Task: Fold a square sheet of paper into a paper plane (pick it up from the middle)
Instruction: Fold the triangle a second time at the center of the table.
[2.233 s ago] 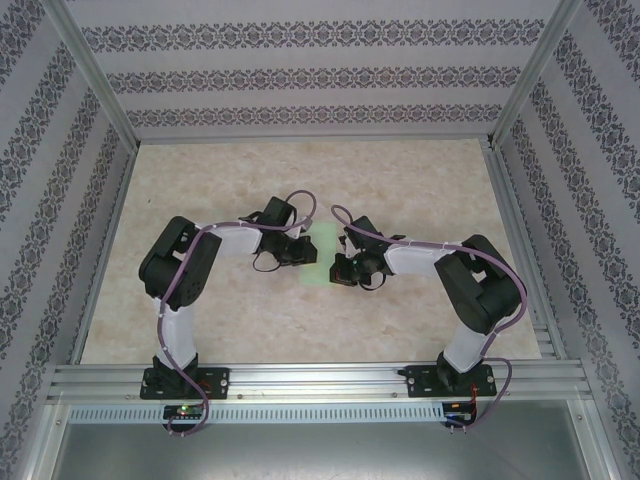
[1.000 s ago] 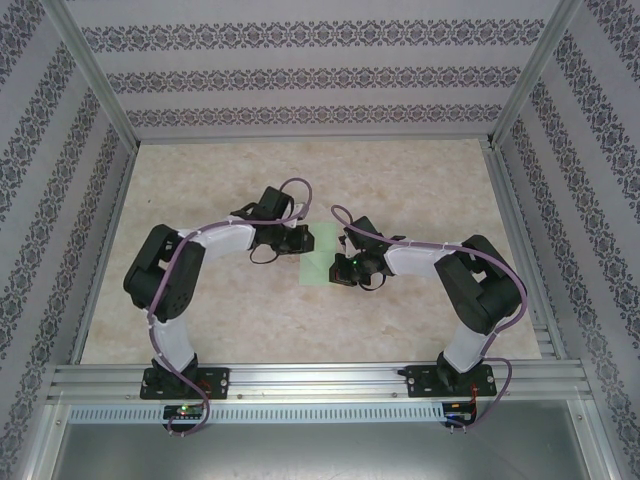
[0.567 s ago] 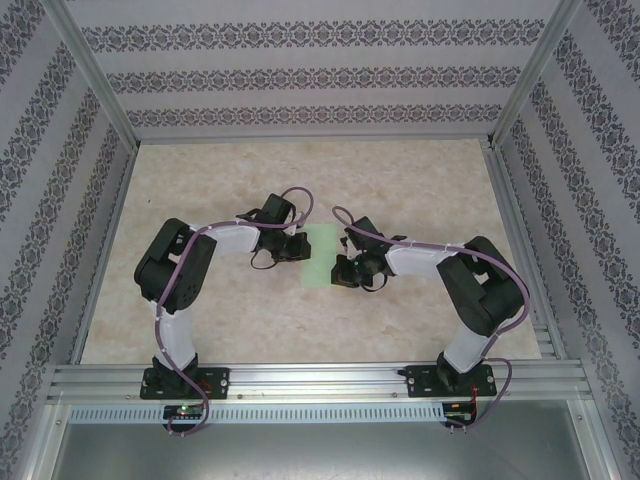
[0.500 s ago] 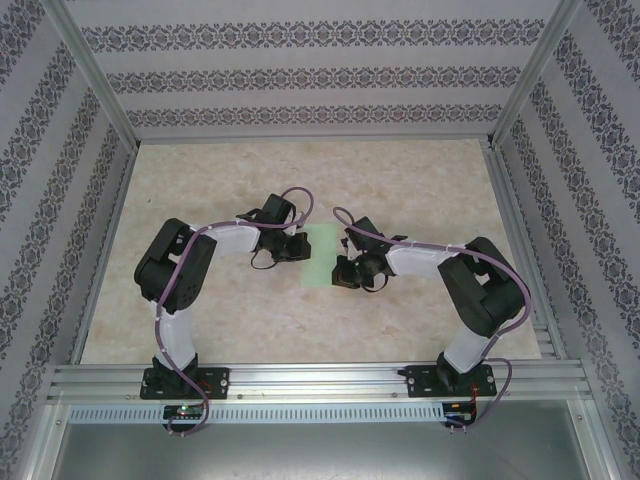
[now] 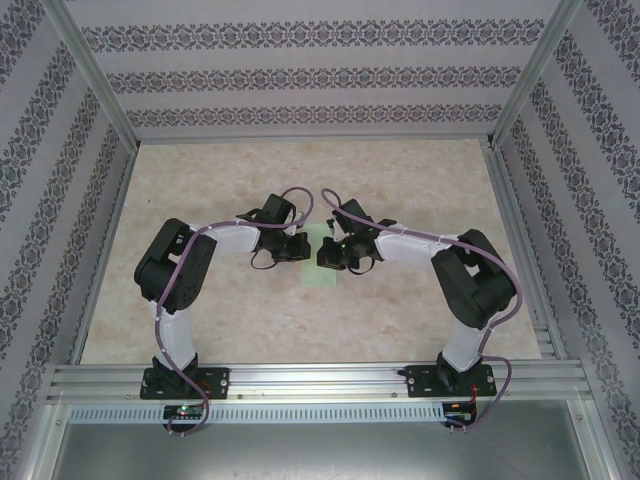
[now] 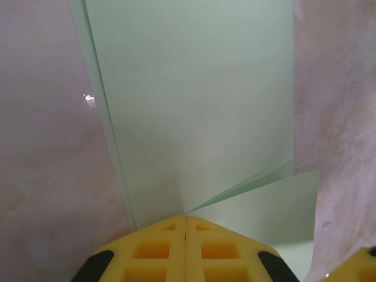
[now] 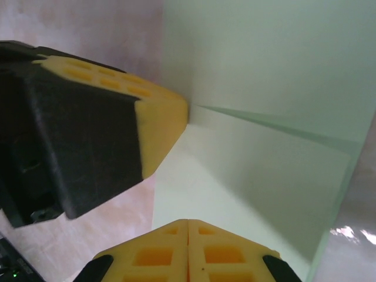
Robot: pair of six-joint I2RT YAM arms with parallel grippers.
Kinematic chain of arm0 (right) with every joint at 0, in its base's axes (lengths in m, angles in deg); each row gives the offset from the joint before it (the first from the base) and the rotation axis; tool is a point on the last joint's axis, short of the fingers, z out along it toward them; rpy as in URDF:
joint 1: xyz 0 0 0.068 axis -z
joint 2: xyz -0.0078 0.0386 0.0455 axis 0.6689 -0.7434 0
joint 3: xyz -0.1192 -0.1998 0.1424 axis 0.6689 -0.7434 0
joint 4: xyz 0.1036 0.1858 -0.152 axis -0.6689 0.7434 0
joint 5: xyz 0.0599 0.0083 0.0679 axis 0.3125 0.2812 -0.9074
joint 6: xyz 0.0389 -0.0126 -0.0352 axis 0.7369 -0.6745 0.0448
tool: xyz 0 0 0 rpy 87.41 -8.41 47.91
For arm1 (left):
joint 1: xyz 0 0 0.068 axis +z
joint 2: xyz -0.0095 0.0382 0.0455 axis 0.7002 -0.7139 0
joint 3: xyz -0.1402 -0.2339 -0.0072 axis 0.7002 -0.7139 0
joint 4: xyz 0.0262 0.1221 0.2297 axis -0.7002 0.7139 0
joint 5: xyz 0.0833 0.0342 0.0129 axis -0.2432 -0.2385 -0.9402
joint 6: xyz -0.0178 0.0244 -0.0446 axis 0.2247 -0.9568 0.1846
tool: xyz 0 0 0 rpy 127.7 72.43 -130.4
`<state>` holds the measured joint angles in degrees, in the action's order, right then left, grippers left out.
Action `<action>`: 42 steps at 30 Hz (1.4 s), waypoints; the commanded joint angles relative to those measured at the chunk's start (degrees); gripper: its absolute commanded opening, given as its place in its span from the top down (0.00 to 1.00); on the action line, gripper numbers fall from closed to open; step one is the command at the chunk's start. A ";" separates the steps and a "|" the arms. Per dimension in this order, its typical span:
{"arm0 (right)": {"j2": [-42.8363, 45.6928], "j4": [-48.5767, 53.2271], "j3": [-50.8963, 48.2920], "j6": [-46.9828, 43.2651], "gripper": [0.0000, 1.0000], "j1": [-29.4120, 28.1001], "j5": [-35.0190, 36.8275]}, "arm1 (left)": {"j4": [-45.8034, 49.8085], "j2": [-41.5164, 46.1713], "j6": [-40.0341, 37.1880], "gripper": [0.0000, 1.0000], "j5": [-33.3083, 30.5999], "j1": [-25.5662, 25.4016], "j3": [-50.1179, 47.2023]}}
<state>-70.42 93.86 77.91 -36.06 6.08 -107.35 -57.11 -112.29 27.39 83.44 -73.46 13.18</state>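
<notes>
Pressing a fold looks to be the step in hand: both arms have come to the middle of the bench (image 5: 200, 190) and work on the square sheet of paper (image 6: 194, 100) with closed fingers. The left pincer (image 6: 186, 235) has its jaws together, and its tip sits right at the point where a slanting crease begins. The right pincer (image 7: 188, 247) is likewise closed, its tip raised a little above the near flap of the sheet, with the left pincer's tip just ahead of it and to its left. Whether the left tip nips a layer of paper or only bears down on it, I cannot tell.

The sheet lies flat on the bench between the two pincers, running away in front of the left one as a long, narrow panel. It is pale mint green, plain and unmarked, and no longer a bare square. Along the edge to the left of that pincer two layers show, slightly offset. From the tip a sharp crease runs off to its right, and a lighter wedge-shaped flap lies beyond it. No pointed nose is visible yet, so I judge the plane to be at an early or middle fold.

The next move likely calls for one tip to pin the apex while the other sweeps along the crease to flatten it. Thin paper like this could slide or buckle if the pressure is uneven.
</notes>
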 commanded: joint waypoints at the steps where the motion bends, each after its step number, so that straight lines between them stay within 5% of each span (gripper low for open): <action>1: -2.50 -0.05 2.03 0.34 0.93 -0.50 -0.17 | 2.04 -1.42 -0.03 0.93 -2.35 -0.04 -0.85; 22: -5.98 2.34 0.70 -0.84 0.93 -0.50 0.61 | 5.75 -2.66 1.29 0.95 -6.58 -0.07 -0.44; 37: 6.96 1.60 -18.21 -1.24 0.93 0.82 -0.03 | 7.69 -3.23 0.85 0.95 -9.61 0.00 -0.88; 42: 11.85 1.06 -16.25 -0.89 0.93 1.59 0.70 | 6.29 -3.23 1.20 0.95 -7.31 -0.05 -0.64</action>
<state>-60.89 91.28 60.95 -36.31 7.26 -107.94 -55.71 -112.38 28.29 81.56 -73.85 13.77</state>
